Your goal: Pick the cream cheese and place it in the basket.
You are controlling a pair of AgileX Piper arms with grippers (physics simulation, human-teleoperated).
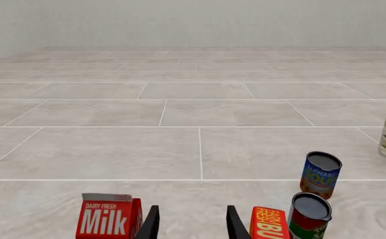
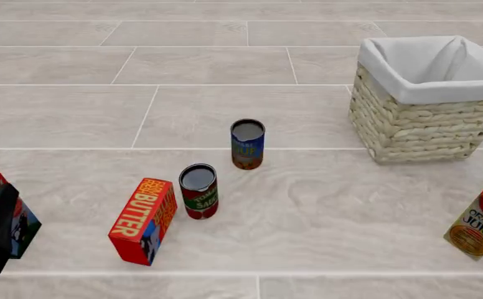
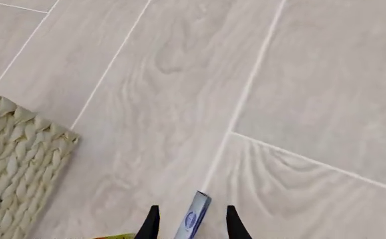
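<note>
We find the right gripper [image 3: 189, 221] open over the cream cheese [image 3: 193, 219], basket [image 3: 14, 164] beside it, left gripper [image 1: 191, 221] spread between milk carton [image 1: 107, 216] and butter box [image 1: 269, 223], two cans [image 2: 248, 144] nearby

Bright, even, diffuse light; faint soft shadows; no glare; renders sharp, undistorted throughout.

The basket [image 2: 416, 128] is pale straw wicker with a white cloth lining. The cream cheese [image 3: 194, 219] shows blue and white. The butter box [image 2: 142, 220] is red-orange with yellow lettering. The milk carton [image 1: 108, 217] is red with white letters. 2 cans stand out: 1 blue and orange [image 2: 248, 145], 1 red and green [image 2: 199, 192]. The juice carton [image 2: 480, 219] is orange and yellow. The counter [image 2: 225, 68] has pale grey woodgrain tiles.
</note>
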